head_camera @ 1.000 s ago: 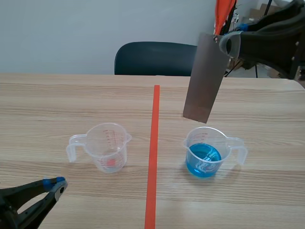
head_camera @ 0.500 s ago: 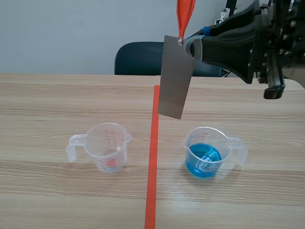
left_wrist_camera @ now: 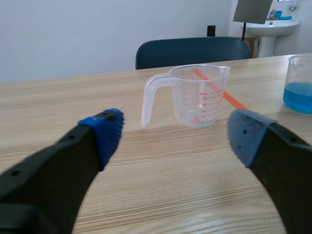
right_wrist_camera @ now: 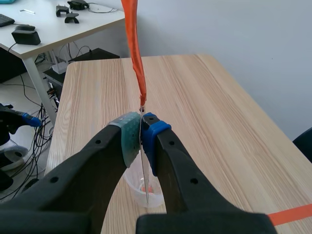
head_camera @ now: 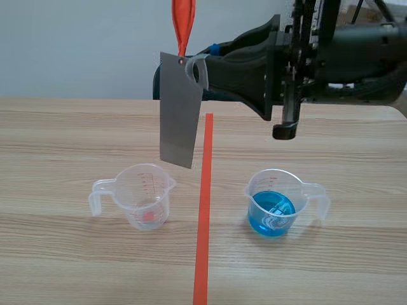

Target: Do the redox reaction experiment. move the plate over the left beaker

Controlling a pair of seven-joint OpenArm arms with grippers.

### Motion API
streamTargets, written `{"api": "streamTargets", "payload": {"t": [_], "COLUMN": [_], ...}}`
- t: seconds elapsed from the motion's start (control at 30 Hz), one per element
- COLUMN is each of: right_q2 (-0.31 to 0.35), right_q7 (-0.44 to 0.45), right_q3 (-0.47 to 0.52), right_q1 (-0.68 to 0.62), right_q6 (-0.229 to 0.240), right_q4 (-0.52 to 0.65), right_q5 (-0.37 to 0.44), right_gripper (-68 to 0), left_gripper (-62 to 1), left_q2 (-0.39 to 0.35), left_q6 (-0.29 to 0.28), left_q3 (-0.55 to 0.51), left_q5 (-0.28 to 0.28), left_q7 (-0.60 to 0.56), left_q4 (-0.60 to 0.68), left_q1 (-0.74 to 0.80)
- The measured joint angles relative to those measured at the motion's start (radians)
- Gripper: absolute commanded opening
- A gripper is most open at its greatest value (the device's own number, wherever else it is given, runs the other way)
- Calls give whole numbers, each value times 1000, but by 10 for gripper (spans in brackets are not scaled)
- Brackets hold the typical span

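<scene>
Shifted since a second ago: plate, carried by our right arm from over the blue-filled beaker, past the tape line, to just short of the left beaker; our left hand has left the scene view.

- Plate: flat grey metal rectangle, smooth and matt, hanging tilted. Its lower edge is above the left beaker, toward that beaker's far rim.
- Orange ribbon: tied near the middle of the plate's top edge, running upward.
- Right hand: clenched on the plate's top edge, high up, to the right of the left beaker.
- Left hand: released, fingers wide, low beside the left beaker on its handle side.
- Left beaker: clear thin plastic, printed scale, spout and handle, standing on the wood-grain bench.

Hazards, as we judge them: the smooth plate could slip between the soft pads, and a low, off-centre corner could catch the rim and tip so light a beaker.
</scene>
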Motion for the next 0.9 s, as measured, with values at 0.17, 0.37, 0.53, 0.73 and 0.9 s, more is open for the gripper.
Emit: {"api": "streamTargets", "payload": {"t": [0.17, 0.37, 0.53, 0.73, 0.9], "right_q2": [-94, -176, -257, -346, -389], "right_q7": [-124, -198, -297, -386, -430], "right_q3": [0, 0, 0, 1, 1], "right_q1": [23, 47, 50, 55, 68], "right_q6": [-64, -121, -212, -219, -265], "right_q4": [0, 0, 0, -1, -1], "right_q5": [-3, 14, 31, 31, 30], "right_gripper": [-669, -669, -669, -669, -669], "left_gripper": [14, 14, 14, 14, 14], "left_q2": [0, 0, 0, 0, 0], "left_q6": [-3, -3, -3, -3, -3], "left_q3": [0, 0, 0, 0, 0], "left_q5": [0, 0, 0, 0, 0], "left_q7": [0, 0, 0, 0, 0], "left_q4": [19, 19, 19, 19, 19], "left_q1": [0, 0, 0, 0, 0]}}
